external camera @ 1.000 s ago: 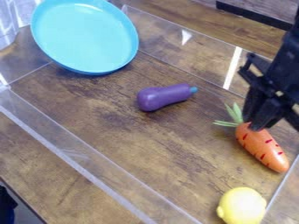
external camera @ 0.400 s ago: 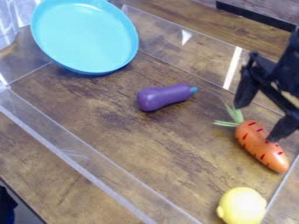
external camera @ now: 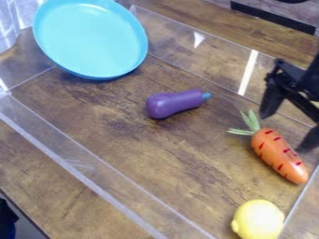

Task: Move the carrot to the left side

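Note:
The carrot (external camera: 282, 157) lies on the wooden table at the right, orange with dark ridges. Its green leafy top (external camera: 249, 124) points up-left. My gripper (external camera: 289, 127) hangs over the carrot's leafy end, pointing down and open. One black finger (external camera: 270, 101) stands just right of the greens and the other finger (external camera: 309, 138) stands at the carrot's right side. Nothing is held between them.
A purple eggplant (external camera: 174, 103) lies mid-table, left of the carrot. A yellow lemon (external camera: 258, 220) sits at the front right corner. A blue plate (external camera: 90, 37) leans at the back left. Clear acrylic walls (external camera: 75, 159) ring the wooden surface.
The gripper went from shut above the carrot's top to open, its fingers spreading apart. The carrot has stayed where it lay.

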Action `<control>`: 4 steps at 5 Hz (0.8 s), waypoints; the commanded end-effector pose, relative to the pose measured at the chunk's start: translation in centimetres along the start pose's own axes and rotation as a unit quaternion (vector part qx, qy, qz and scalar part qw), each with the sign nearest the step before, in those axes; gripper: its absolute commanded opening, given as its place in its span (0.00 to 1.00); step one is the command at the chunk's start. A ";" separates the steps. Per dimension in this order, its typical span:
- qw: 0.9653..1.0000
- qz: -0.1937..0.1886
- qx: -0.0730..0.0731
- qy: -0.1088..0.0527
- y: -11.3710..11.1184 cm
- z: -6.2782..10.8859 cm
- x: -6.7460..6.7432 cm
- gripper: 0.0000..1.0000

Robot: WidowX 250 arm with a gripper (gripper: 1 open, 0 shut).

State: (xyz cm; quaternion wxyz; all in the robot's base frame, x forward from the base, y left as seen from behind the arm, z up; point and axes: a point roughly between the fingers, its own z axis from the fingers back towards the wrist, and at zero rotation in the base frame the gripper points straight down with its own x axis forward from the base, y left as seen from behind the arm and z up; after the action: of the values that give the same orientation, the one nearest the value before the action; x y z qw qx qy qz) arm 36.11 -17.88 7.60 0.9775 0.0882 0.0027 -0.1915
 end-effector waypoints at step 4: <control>0.999 -0.027 -0.003 -0.039 0.7 -1.0 0.3 1.00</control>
State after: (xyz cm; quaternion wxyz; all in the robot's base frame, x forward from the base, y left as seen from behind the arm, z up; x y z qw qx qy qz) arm 36.42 -17.15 5.45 0.9714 0.0816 -0.0141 -0.2224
